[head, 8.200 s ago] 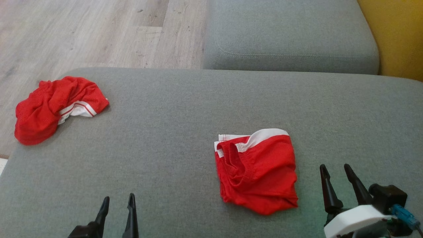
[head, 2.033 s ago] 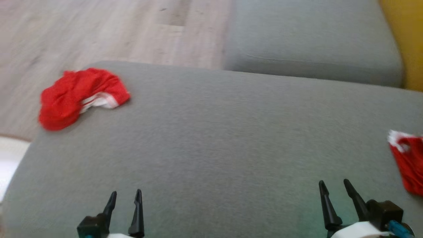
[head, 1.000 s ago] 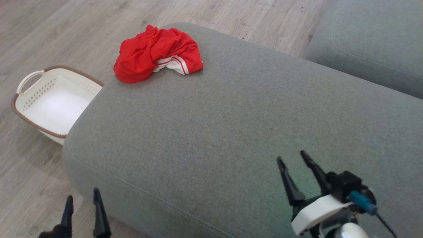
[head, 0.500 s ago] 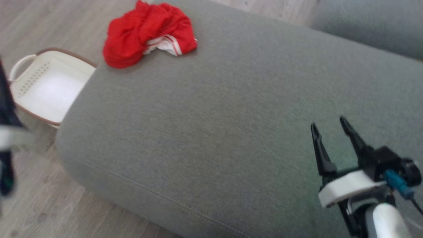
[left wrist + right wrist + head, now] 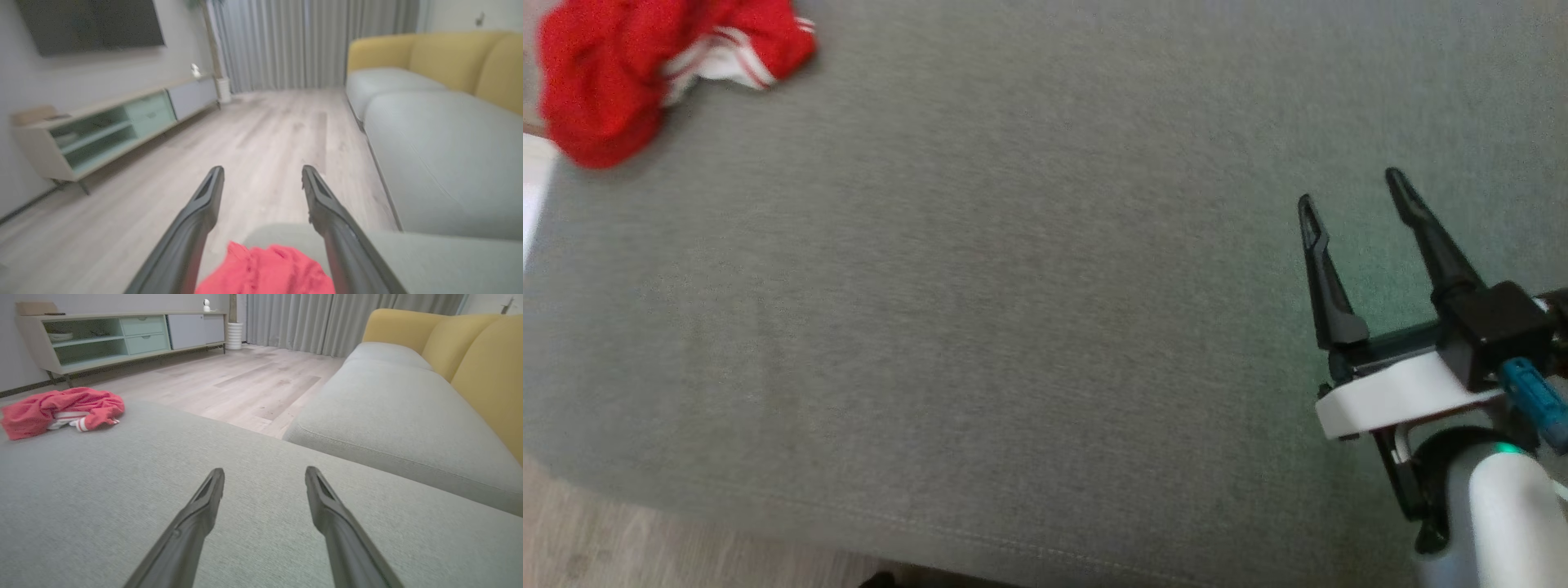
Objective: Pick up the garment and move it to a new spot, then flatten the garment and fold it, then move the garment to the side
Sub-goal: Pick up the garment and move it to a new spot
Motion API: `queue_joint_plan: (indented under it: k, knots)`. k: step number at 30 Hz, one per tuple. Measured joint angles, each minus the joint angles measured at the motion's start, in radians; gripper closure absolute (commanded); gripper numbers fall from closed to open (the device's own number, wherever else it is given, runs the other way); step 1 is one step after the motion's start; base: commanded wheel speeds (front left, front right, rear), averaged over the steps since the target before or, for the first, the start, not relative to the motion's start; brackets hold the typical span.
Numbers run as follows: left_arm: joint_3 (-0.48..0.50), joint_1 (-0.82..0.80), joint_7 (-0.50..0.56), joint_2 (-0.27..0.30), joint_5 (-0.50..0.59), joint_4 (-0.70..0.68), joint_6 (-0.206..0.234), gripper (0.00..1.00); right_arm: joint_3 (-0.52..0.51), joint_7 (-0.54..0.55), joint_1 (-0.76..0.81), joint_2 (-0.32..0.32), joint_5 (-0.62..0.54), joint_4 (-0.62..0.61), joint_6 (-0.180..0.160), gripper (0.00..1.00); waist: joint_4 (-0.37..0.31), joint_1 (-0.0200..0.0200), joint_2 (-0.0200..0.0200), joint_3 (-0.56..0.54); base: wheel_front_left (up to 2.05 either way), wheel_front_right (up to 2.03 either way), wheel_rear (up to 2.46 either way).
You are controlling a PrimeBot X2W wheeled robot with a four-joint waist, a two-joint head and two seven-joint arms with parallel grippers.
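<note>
- The red garment [image 5: 645, 65] is smeared by blur in the head view, and the picture's top edge cuts off part of it.
- A white strip [image 5: 533, 188] at that view's left edge is too thin a sliver to tell what it is.
- A dark bit [image 5: 878, 580] at the bottom edge is just as unclear.
- The arm behind the right gripper [image 5: 1349, 186] runs off the right and bottom edges.
- The whole left wrist view is soft. There the bottom edge cuts off the garment's lower part, and the fingers of the left gripper [image 5: 262, 168] hide its sides.
- A small white object [image 5: 196, 70] on the cabinet [image 5: 102, 126] is too small to make out.
</note>
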Motion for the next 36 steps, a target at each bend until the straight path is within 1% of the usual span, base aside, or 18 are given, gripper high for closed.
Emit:
queue_joint_plan:
  k: [4,7,13,16,19,23,25,26,27,33,36]
  knots:
    - [-0.067,-0.032,0.022,-0.073,-0.005,0.148,-0.055,0.00,-0.004,0.018,-0.004,0.000,-0.025,-0.055,0.000,0.00,-0.046,0.0001,0.0000,0.072,0.00,0.00,0.00]
    - [-0.080,-0.046,0.030,-0.117,-0.017,0.239,-0.085,0.00,-0.006,0.034,-0.020,0.000,-0.041,-0.092,0.000,0.00,-0.076,0.0000,0.0000,0.121,0.00,0.00,0.00]
    - [-0.104,-0.079,0.082,-0.147,-0.042,0.391,-0.137,0.00,-0.009,0.044,-0.040,-0.001,-0.057,-0.143,0.000,0.00,-0.121,-0.0001,0.0000,0.199,0.00,0.00,0.00]
    - [-0.114,-0.081,0.099,-0.155,-0.048,0.448,-0.147,0.00,-0.012,0.046,-0.040,-0.001,-0.059,-0.151,0.000,0.00,-0.135,-0.0001,0.0000,0.224,0.00,0.00,0.00]
    - [-0.117,-0.087,0.114,-0.159,-0.049,0.502,-0.147,0.00,-0.012,0.051,-0.040,-0.001,-0.059,-0.156,0.000,0.00,-0.146,-0.0002,0.0000,0.237,0.00,0.00,0.00]
    - [-0.117,-0.118,0.108,-0.160,-0.049,0.559,-0.145,0.01,-0.012,0.051,-0.041,-0.001,-0.059,-0.157,0.000,0.00,-0.155,-0.0003,0.0000,0.240,0.00,0.00,0.00]
    - [-0.116,-0.126,0.085,-0.160,-0.049,0.585,-0.145,0.51,-0.013,0.051,-0.041,-0.001,-0.059,-0.158,0.000,0.00,-0.159,-0.0003,0.0000,0.238,0.00,0.00,0.00]
    - [-0.116,-0.126,0.069,-0.160,-0.047,0.596,-0.144,0.82,-0.014,0.051,-0.041,-0.001,-0.059,-0.158,0.000,0.00,-0.161,-0.0003,0.0000,0.236,0.00,0.00,0.00]
    - [-0.117,-0.126,0.050,-0.160,-0.045,0.606,-0.143,1.00,-0.015,0.051,-0.041,-0.001,-0.059,-0.158,0.000,0.00,-0.161,-0.0003,0.0000,0.234,0.00,0.00,0.00]
    - [-0.128,-0.139,-0.053,-0.157,-0.014,0.648,-0.146,1.00,-0.024,0.040,-0.040,-0.001,-0.054,-0.139,0.000,0.00,-0.163,-0.0003,0.0000,0.201,0.00,0.00,0.00]
    - [-0.134,-0.146,-0.083,-0.148,0.002,0.665,-0.149,1.00,-0.027,0.026,-0.040,-0.001,-0.036,-0.118,0.000,0.00,-0.165,-0.0003,0.0000,0.172,0.00,0.00,0.00]
